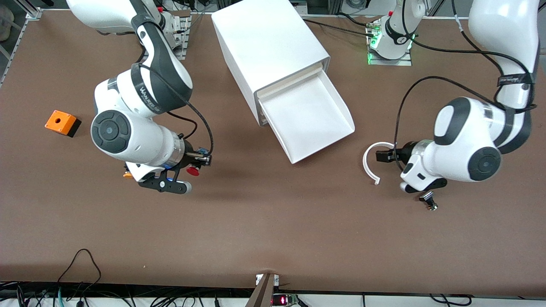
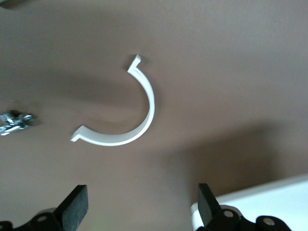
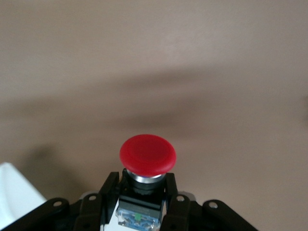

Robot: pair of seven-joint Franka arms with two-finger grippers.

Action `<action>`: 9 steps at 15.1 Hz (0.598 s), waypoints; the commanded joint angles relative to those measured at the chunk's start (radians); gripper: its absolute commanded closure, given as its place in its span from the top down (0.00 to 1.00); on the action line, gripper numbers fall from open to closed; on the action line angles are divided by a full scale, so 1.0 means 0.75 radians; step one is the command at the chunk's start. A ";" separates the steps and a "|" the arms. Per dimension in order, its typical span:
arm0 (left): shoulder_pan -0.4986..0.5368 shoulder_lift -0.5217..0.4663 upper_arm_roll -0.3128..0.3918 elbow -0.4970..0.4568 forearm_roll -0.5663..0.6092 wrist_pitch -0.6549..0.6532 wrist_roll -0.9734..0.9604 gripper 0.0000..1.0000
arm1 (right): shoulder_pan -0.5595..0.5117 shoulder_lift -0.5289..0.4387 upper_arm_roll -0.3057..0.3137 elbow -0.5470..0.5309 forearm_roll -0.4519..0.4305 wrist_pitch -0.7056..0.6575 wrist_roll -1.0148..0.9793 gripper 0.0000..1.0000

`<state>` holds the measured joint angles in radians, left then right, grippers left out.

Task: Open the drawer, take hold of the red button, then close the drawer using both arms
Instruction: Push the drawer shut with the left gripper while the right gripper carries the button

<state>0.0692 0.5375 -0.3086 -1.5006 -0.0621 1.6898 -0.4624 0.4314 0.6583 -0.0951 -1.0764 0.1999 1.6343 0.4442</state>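
Got the red button pinched in my right gripper over bare desk, left gripper hangs wide open and empty beside the pulled-out drawer, so closing's probably next.

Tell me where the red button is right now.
The red button sits clamped in the right gripper, above bare table toward the right arm's end.
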 commanded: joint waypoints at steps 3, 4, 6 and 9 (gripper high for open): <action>-0.096 -0.019 0.002 -0.151 -0.015 0.240 -0.230 1.00 | 0.004 -0.176 -0.137 -0.456 0.001 0.254 -0.430 0.00; -0.112 -0.019 0.002 -0.177 -0.015 0.277 -0.279 1.00 | 0.000 -0.176 -0.169 -0.511 0.009 0.295 -0.512 0.00; -0.133 -0.021 0.004 -0.226 -0.009 0.346 -0.359 1.00 | -0.065 -0.170 -0.182 -0.587 0.048 0.345 -0.631 0.00; -0.170 -0.019 0.004 -0.259 0.011 0.400 -0.445 1.00 | -0.149 -0.137 -0.182 -0.649 0.150 0.363 -0.782 0.00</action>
<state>-0.0414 0.5435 -0.3108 -1.6579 -0.0620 1.9531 -0.7431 0.3583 0.5837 -0.2402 -1.4914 0.2606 1.8797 -0.0550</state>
